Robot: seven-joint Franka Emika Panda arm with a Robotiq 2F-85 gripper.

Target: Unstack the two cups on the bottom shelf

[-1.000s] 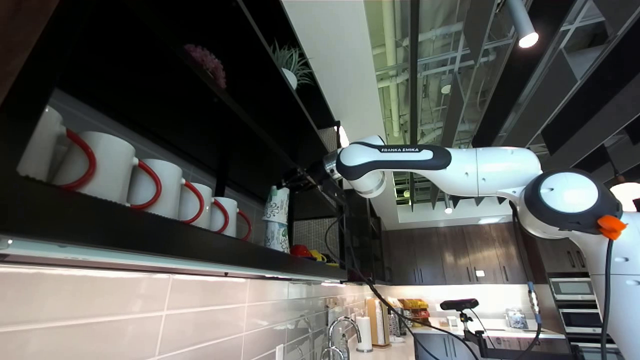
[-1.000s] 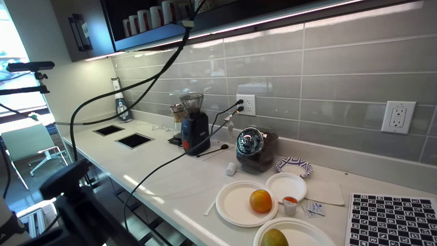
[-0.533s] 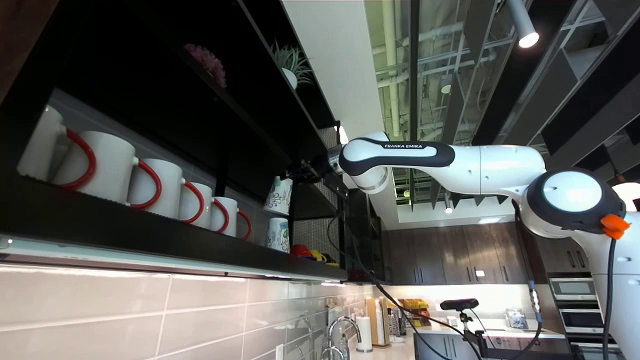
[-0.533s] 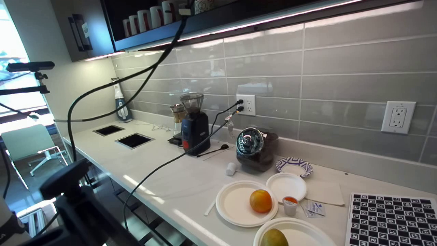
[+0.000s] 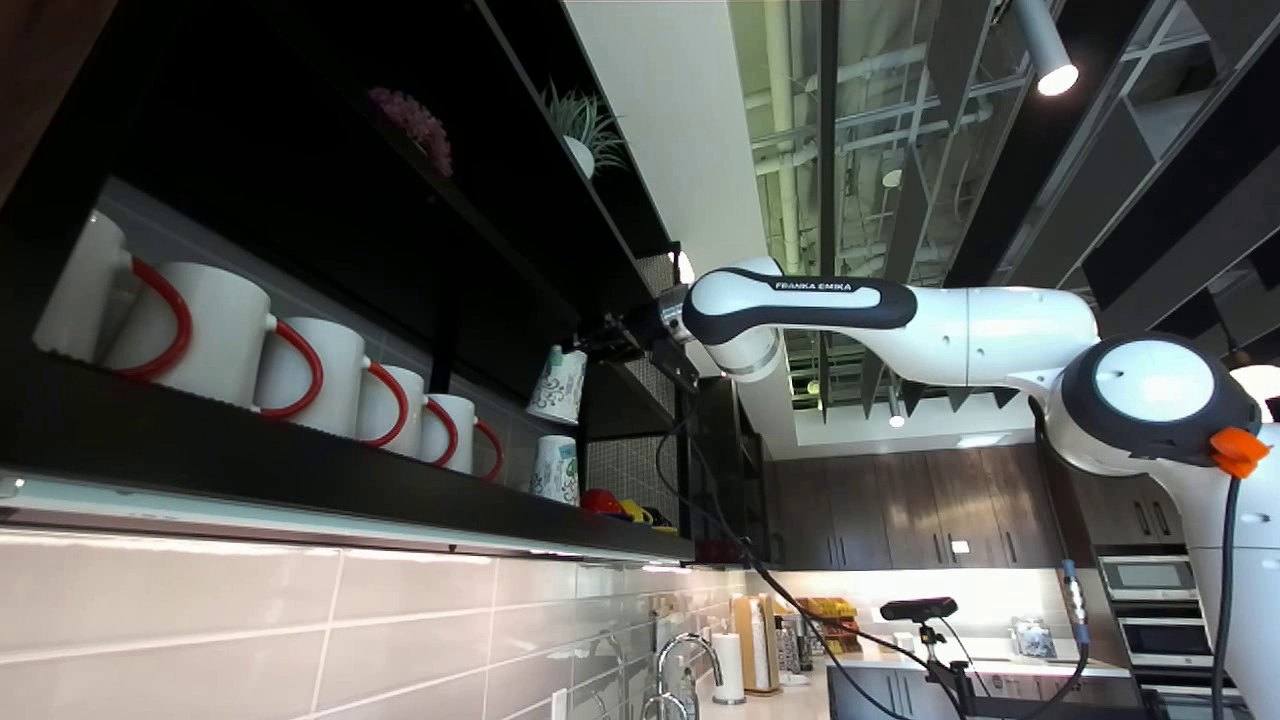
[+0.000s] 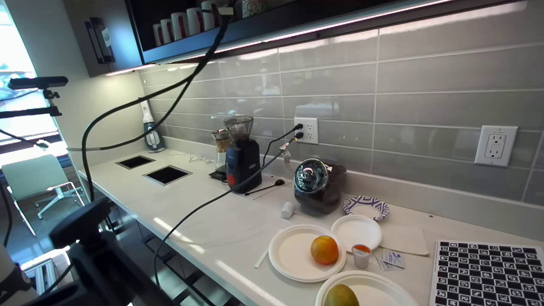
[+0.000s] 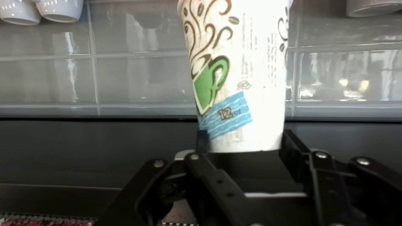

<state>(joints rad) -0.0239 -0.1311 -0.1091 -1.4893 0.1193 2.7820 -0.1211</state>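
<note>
Matt paper cup (image 7: 240,75), smooth ceramic mugs (image 5: 228,330), glossy wall tiles (image 6: 331,78)

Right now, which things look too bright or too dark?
In the wrist view, the cup glares white on the right; in an exterior view, the window is washed out; in an exterior view, the black gripper blends into dark shelves.

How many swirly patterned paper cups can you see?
2: the upper cup, held in the gripper, and the lower cup, below it and apart, on the bottom shelf. Any nested inside would be hidden.
</note>
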